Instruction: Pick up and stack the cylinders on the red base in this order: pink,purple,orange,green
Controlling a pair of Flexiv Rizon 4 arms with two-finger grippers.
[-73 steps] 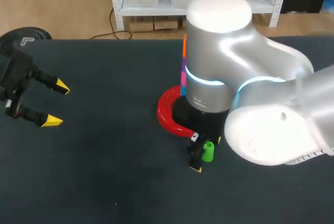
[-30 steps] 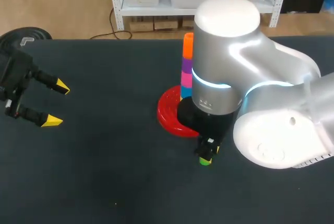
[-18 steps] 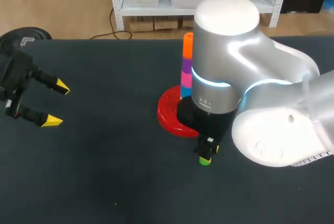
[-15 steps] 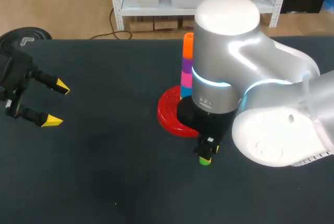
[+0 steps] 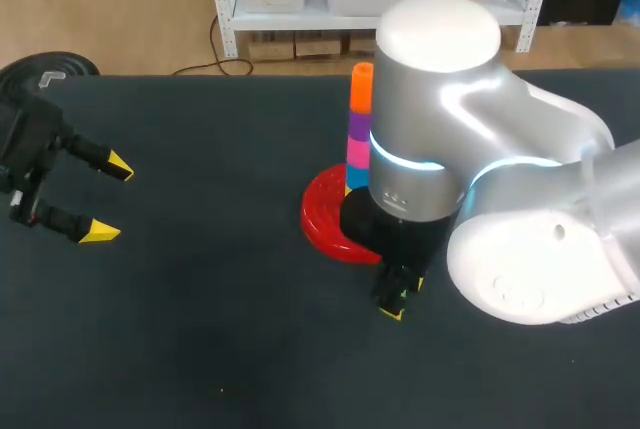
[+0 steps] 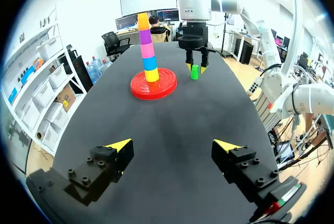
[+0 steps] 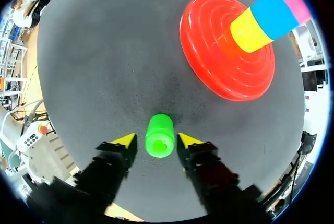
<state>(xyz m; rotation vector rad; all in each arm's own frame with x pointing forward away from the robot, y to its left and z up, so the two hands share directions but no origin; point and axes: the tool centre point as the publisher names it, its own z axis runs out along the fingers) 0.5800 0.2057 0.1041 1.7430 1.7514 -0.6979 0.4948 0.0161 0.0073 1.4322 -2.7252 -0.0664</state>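
Small glossy green cylinder [image 7: 159, 136], upright

Counting five stacked cylinders [image 6: 147, 50], one loose green cylinder [image 6: 194, 71], one red base [image 6: 163, 86], and two grippers: left gripper [image 6: 173, 144], right gripper [image 7: 157, 140].

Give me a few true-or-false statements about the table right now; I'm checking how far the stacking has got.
1. The green cylinder stands on the table between the right tool's fingers. True.
2. Green tops the stack. False: the orange cylinder is on top.
3. The left tool grips a cylinder. False: it is open and empty, away from the red base.
4. The pink cylinder sits directly under the purple cylinder. True.
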